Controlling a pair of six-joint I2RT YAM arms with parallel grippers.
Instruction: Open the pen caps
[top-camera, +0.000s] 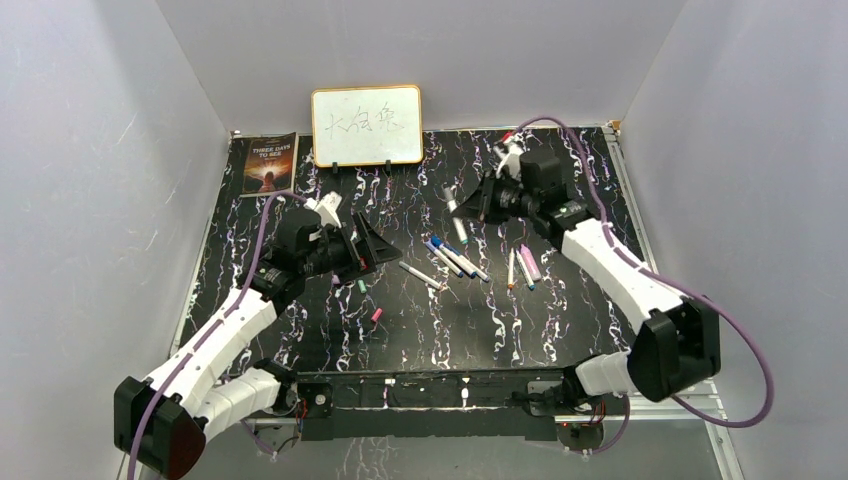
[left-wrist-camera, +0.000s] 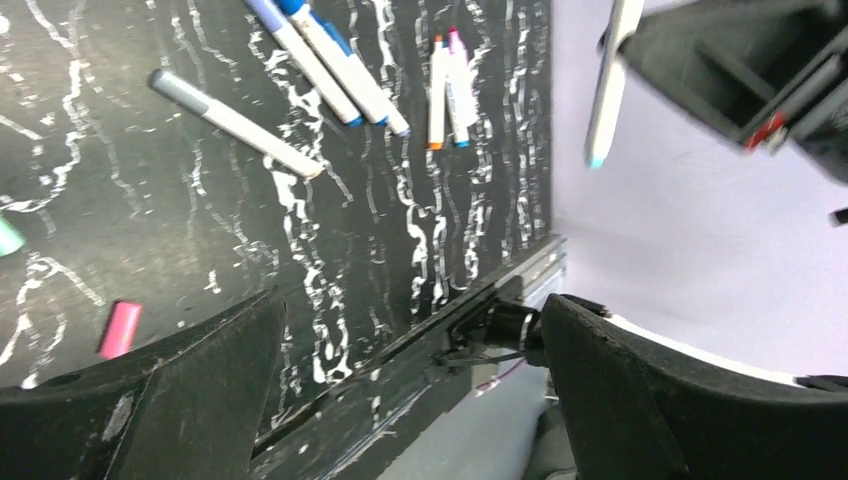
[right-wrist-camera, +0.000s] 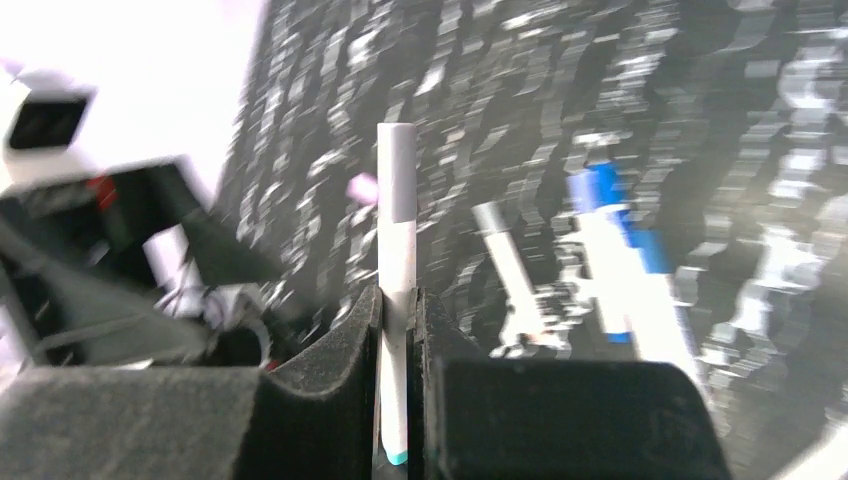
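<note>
A black table (top-camera: 300, 340) streaked with white, seen from above, fills the space between pale walls. The left arm (top-camera: 215, 340) reaches in from the near left and the right arm (top-camera: 610, 255) from the near right. A whiteboard (top-camera: 366, 125) with handwriting stands at the far edge, and a book (top-camera: 270, 164) lies to its left.

The left gripper (top-camera: 385, 252) hangs over the left middle of the table with its fingers spread wide and nothing between them. The right gripper (top-camera: 470, 205) is raised over the far middle of the table, its fingers pressed together on a white pen (right-wrist-camera: 397, 250). The pen's teal end sits low between the fingers. Its grey cap (right-wrist-camera: 397, 170) is on the far end, pointing away from the gripper.

More pens (top-camera: 455, 258) lie loose on the table's middle: three with blue, one with a grey end nearer the left gripper, and a pair to the right. A teal cap (top-camera: 362, 286) and a pink cap (top-camera: 377, 316) lie apart near the left gripper.
</note>
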